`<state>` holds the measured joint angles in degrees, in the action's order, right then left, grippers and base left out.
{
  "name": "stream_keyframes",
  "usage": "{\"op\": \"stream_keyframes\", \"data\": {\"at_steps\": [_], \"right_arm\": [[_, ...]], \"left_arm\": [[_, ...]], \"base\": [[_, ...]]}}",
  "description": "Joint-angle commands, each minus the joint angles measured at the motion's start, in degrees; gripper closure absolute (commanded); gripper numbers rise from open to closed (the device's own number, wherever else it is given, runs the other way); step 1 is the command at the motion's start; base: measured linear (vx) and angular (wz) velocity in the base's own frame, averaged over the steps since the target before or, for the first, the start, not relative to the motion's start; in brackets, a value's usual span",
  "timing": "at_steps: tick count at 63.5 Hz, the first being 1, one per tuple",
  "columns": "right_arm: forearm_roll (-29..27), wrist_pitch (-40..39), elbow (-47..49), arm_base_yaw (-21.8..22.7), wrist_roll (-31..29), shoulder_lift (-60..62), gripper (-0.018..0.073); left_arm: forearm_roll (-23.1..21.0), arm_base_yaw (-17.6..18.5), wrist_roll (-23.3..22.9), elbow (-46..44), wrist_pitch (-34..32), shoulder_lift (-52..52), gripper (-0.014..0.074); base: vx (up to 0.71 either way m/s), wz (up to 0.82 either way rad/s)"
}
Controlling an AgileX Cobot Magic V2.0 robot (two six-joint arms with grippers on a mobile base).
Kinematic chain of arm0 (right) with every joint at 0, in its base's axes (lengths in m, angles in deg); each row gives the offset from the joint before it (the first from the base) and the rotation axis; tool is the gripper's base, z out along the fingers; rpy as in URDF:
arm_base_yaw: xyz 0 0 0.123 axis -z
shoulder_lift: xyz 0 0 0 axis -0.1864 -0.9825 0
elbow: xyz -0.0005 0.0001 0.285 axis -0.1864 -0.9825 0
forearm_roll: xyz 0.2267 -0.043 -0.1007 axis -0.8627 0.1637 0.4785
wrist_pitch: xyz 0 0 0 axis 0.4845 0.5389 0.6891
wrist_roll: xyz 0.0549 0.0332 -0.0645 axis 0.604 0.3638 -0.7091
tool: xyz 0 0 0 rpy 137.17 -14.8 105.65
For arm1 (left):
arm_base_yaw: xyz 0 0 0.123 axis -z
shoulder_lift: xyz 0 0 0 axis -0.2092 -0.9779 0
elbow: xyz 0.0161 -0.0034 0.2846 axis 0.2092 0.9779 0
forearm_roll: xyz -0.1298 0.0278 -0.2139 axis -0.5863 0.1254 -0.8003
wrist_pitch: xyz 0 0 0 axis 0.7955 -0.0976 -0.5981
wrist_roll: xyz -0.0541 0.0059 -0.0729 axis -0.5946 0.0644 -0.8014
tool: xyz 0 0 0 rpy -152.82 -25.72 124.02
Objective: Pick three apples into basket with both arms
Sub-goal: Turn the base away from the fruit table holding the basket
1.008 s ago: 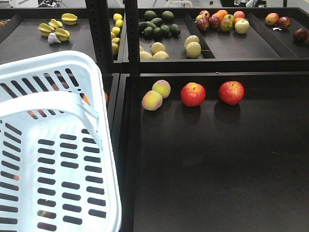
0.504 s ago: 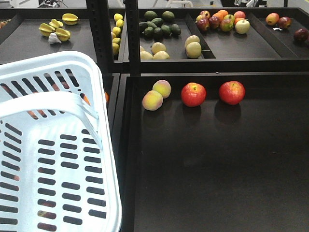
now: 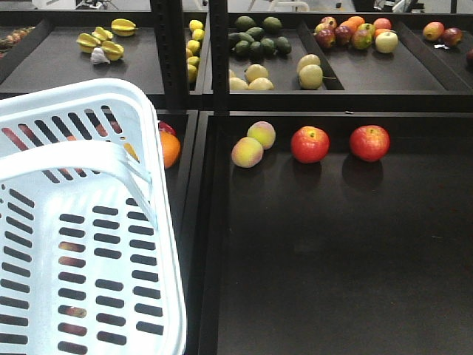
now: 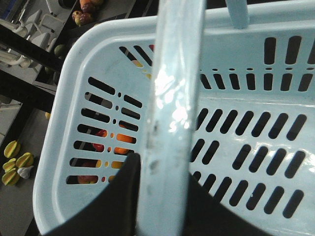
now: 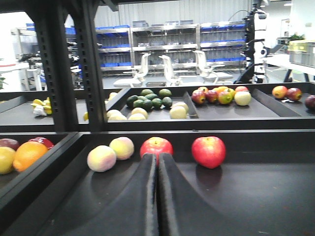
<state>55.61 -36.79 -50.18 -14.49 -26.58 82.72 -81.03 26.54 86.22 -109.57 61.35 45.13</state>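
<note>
Two red apples sit on the near black shelf, one (image 3: 310, 144) left of the other (image 3: 369, 143). Darker maroon apples (image 3: 326, 37) lie in a back tray. The pale blue basket (image 3: 140, 296) fills the lower left and holds nothing. My left gripper (image 4: 162, 196) is shut on the basket's handle (image 4: 172, 98), a black finger on each side. My right gripper (image 5: 157, 156) is shut and empty, low over the shelf. Its tips point at the left red apple (image 5: 156, 146), a short way in front of it. The other red apple (image 5: 208, 151) is to the right.
Two peaches (image 3: 253, 144) lie left of the red apples. An orange (image 3: 169, 149) sits behind the basket's corner. Black shelf posts (image 3: 170, 52) and a raised shelf lip (image 3: 340, 116) stand ahead. Back trays hold avocados (image 3: 255, 41), pale pears, lemons and starfruit (image 3: 103, 44).
The whole shelf scene has shifted right in the front view. The orange by the basket has come into sight. The basket stays in the same place in the frame.
</note>
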Motion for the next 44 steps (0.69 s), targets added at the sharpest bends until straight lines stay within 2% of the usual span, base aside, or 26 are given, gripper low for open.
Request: {"op": "stream_keyframes", "data": {"at_steps": [1, 18, 44], "right_arm": [[0.4, -4.0, -0.8, 0.3, -0.1, 0.6, 0.0568], [0.4, -4.0, -0.8, 0.3, -0.1, 0.6, 0.0568], [0.4, -4.0, -0.8, 0.3, -0.1, 0.6, 0.0568]], "left_arm": [[0.1, 0.2, -0.8, -1.9, -5.3, 0.1, 0.0603], [0.1, 0.2, -0.8, -1.9, -5.3, 0.1, 0.0603], [0.1, 0.2, -0.8, -1.9, -5.3, 0.1, 0.0603]], "base": [[-0.02, 0.16], [-0.02, 0.29], [-0.05, 0.47]]}}
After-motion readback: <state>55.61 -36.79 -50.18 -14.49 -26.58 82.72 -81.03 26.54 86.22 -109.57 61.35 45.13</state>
